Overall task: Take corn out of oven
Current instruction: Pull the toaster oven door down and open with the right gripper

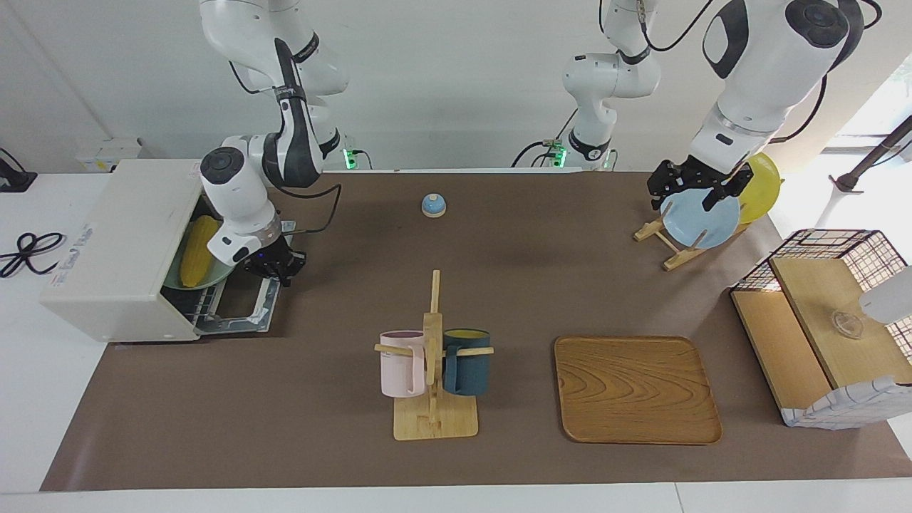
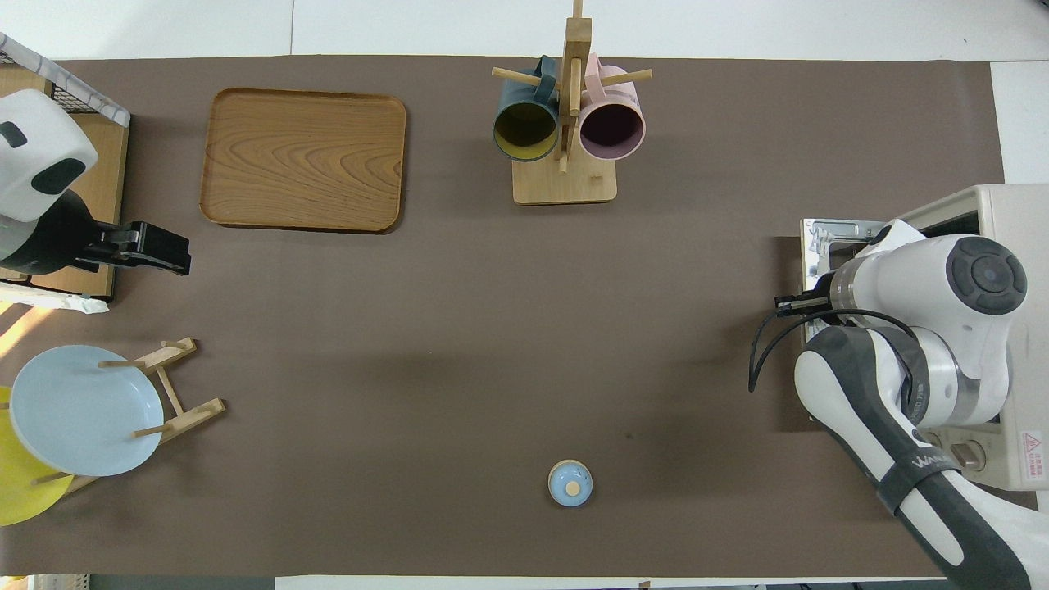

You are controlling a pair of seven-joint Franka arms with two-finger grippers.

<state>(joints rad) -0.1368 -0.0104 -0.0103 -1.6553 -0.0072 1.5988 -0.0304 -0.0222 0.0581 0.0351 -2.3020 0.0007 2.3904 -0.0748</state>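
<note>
The off-white oven (image 1: pixel 121 242) stands at the right arm's end of the table, its drop-down door (image 1: pixel 239 310) lying open. The yellow corn (image 1: pixel 198 249) lies inside on a greenish dish. My right gripper (image 1: pixel 278 269) hangs over the open door, just in front of the oven's mouth and apart from the corn. In the overhead view the oven (image 2: pixel 1012 213) and part of that gripper show, but the corn is hidden. My left gripper (image 1: pixel 684 201) waits open high above the table between the plate rack and the wooden tray; it also shows in the overhead view (image 2: pixel 168 256).
A mug rack (image 1: pixel 433 356) with a pink and a dark blue mug stands mid-table, a wooden tray (image 1: pixel 636 390) beside it. A small blue dome (image 1: pixel 434 205) sits nearer the robots. A light blue plate (image 1: pixel 702 221), a yellow plate (image 1: pixel 762 185) and a wire-and-wood basket (image 1: pixel 826 320) stand at the left arm's end.
</note>
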